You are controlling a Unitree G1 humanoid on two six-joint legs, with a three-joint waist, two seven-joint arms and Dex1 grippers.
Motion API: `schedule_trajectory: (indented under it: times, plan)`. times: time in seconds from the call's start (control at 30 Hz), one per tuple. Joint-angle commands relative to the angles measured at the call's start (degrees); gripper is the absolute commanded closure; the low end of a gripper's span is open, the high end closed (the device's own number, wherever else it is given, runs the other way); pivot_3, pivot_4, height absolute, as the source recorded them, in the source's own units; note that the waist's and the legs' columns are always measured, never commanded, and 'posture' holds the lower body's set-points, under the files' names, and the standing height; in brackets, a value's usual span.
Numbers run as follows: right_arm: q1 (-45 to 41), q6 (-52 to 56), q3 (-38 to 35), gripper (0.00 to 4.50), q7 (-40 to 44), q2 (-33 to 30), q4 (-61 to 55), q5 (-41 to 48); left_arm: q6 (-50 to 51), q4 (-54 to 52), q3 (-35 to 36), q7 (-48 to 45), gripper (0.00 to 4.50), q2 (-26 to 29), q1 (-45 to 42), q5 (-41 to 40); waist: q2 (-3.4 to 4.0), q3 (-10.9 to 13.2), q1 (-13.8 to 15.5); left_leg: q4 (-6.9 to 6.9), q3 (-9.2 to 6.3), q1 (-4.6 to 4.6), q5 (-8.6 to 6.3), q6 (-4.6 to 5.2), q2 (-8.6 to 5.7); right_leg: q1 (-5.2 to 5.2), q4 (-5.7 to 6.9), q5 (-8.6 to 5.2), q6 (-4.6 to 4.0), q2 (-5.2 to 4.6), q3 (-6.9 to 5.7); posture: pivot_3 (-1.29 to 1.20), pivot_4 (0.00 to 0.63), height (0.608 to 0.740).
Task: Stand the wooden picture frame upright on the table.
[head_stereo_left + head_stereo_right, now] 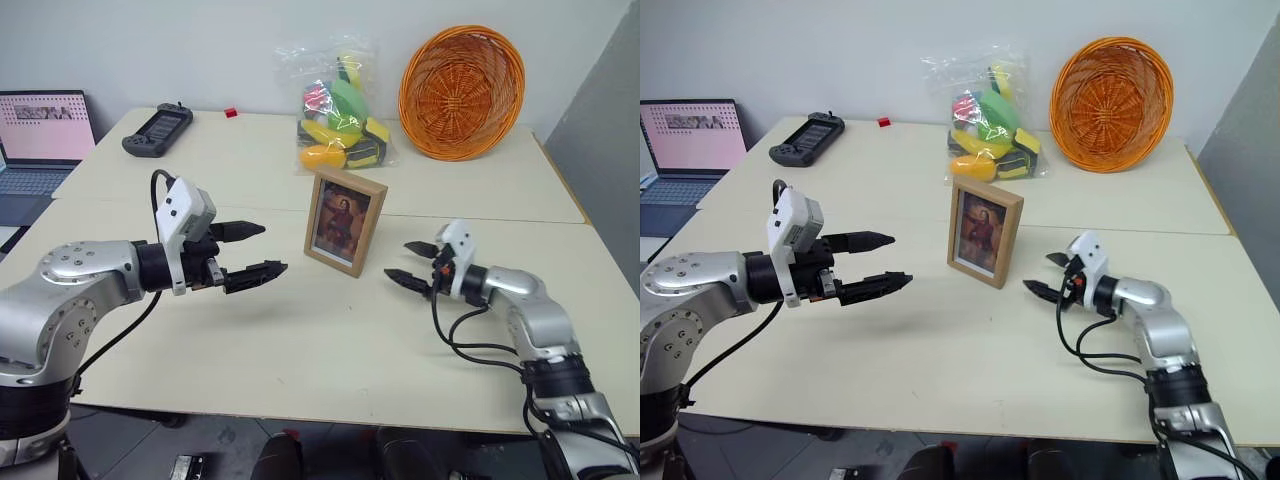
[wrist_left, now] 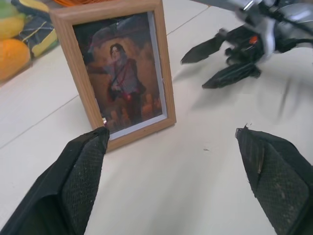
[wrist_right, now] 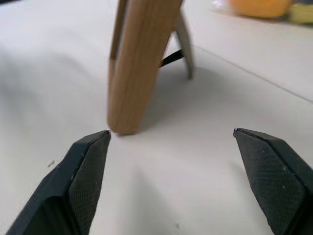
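Note:
The wooden picture frame (image 1: 345, 221) stands upright on the table (image 1: 300, 350), leaning back on its fold-out stand (image 3: 183, 46), its portrait picture facing me. My left gripper (image 1: 255, 251) hovers open to the frame's left, a short gap away, with nothing between its fingers. My right gripper (image 1: 412, 266) is open to the frame's right, low over the table and apart from the frame. In the left wrist view the frame's front (image 2: 120, 73) shows beyond the open fingers, and the right gripper (image 2: 215, 61) appears past it.
On the farther table lie a clear bag of colourful toys (image 1: 342, 108), an orange wicker basket (image 1: 462, 92) tipped against the wall, a black handheld controller (image 1: 157, 129) and a small red block (image 1: 231, 113). A laptop (image 1: 40, 140) sits at far left.

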Motion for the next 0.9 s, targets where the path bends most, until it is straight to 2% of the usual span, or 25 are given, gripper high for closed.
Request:
schedule_trajectory:
  times: [0.03,0.07,0.17,0.2,0.4,0.5,0.63,0.9]
  plan:
    - [4.21,6.63,-4.85,1.31,-6.7,1.52,-11.98,4.92,0.74,-2.3,2.13,1.45,1.06,-0.57,0.21,-2.07,-0.01,0.0,0.08,0.0,-0.03,-0.01,0.0,0.0,0.0,0.01,0.01,0.0,0.0,0.0,-0.02,0.0,0.15,0.74]
    - [4.83,8.01,-5.45,1.71,-8.2,2.09,-13.45,5.76,1.22,-1.83,1.86,2.15,1.38,-0.82,-0.36,-2.16,-0.01,0.0,0.06,0.0,0.0,-0.02,0.0,0.0,0.0,0.0,-0.02,0.0,0.0,0.0,0.01,0.0,0.15,0.74]
    - [5.98,9.62,-4.66,2.46,-11.56,2.04,-15.78,4.46,2.04,-0.57,0.55,2.87,2.08,-0.9,-1.97,-1.77,-0.01,0.0,-0.03,0.01,0.02,0.0,0.0,0.0,0.0,0.0,-0.01,0.0,0.0,0.0,0.04,0.0,0.15,0.74]
    - [5.97,10.07,-4.45,2.48,-12.27,2.11,-15.72,4.48,2.22,0.07,-0.08,2.9,2.26,-0.8,-2.61,-1.33,0.0,0.0,-0.04,0.01,0.02,0.0,0.0,0.0,-0.01,0.0,-0.01,0.0,0.01,0.0,0.03,0.0,0.15,0.74]
    - [5.4,9.04,-4.79,2.48,-13.03,1.65,-14.54,5.5,3.12,3.11,-1.45,0.61,2.26,-0.3,-5.48,-1.81,-0.01,0.0,0.0,0.0,0.06,0.01,0.0,0.0,-0.02,0.0,-0.04,-0.01,0.01,0.0,0.05,0.0,0.15,0.74]
    - [6.17,8.9,-4.65,2.48,-13.16,1.54,-14.6,5.87,-1.29,4.05,-3.97,3.21,2.26,-1.47,-6.51,3.98,-0.01,0.0,0.03,-0.01,0.07,0.0,0.0,0.0,-0.02,0.0,-0.05,-0.01,0.01,0.0,0.05,0.0,0.15,0.74]
    - [7.05,8.95,-4.4,2.48,-13.5,1.92,-14.91,6.42,-8.78,3.94,-2.09,4.8,2.26,-5.21,-6.53,6.47,-0.01,0.0,0.19,-0.01,0.07,0.0,0.0,0.0,-0.03,0.01,-0.06,0.0,0.01,0.0,0.05,0.0,0.15,0.74]
    - [6.84,10.62,-5.85,2.48,-14.88,2.62,-14.34,8.97,-8.36,3.06,-2.29,1.29,2.26,-4.51,-5.16,4.45,-0.01,0.0,0.15,0.0,0.08,-0.01,0.0,0.0,-0.02,0.0,-0.07,0.0,0.01,0.0,0.07,0.0,0.15,0.74]
